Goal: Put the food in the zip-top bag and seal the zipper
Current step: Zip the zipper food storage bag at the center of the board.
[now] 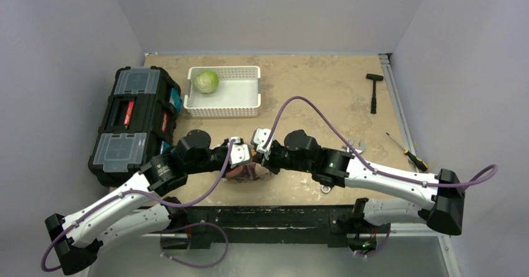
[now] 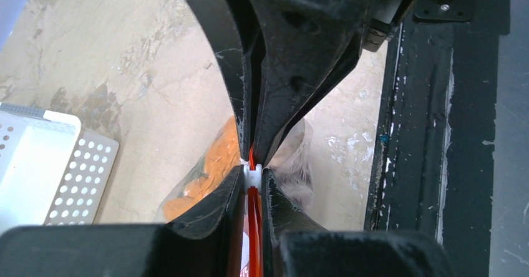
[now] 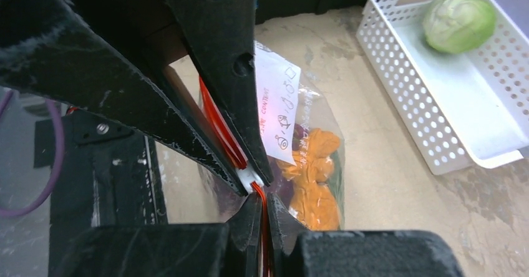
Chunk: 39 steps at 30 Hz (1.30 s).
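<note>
The clear zip-top bag [image 1: 249, 173] hangs between both grippers near the table's front edge. It holds orange food [image 3: 315, 189] and dark red grapes [image 3: 299, 133], and bears a white label [image 3: 277, 102]. My left gripper [image 2: 252, 174] is shut on the white slider [image 2: 252, 176] of the orange-red zipper [image 2: 251, 227]. My right gripper [image 3: 263, 199] is shut on the zipper strip [image 3: 218, 124] right beside the slider. The two grippers' tips nearly touch. A green leafy ball [image 1: 206, 81] lies in the white basket [image 1: 223, 110], outside the bag.
A black toolbox [image 1: 134, 121] stands at the left next to the basket. A hammer [image 1: 374, 93] and a screwdriver [image 1: 408, 153] lie at the right. A black rail [image 2: 430, 133] runs along the table's near edge, just in front of the bag.
</note>
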Motion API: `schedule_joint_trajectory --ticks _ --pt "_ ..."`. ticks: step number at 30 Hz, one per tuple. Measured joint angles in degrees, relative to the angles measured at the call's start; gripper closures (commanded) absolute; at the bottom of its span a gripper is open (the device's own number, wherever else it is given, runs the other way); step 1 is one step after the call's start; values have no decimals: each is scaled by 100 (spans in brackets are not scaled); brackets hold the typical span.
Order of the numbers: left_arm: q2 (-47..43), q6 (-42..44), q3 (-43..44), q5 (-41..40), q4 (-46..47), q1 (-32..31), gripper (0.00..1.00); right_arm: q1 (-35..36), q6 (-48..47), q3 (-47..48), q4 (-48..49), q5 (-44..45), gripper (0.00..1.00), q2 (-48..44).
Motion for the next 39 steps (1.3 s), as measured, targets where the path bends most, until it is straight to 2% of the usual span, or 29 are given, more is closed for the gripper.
schedule_joint_trajectory --ticks 4,10,19,29,39 --pt "70 -35 17 -164 116 0 100 81 557 -415 516 667 100 -264" --pt "195 -81 149 -431 236 2 100 92 1598 -577 774 1873 100 -457" --pt "278 -219 186 -669 181 -4 100 59 2487 -859 612 3847 100 -859" --pt "-52 -245 186 -1165 76 -11 100 -225 2966 -1005 26 4962 100 -1491" --pt "-188 -247 186 -1521 76 -22 100 -308 3091 -1012 -376 5532 100 -1886"
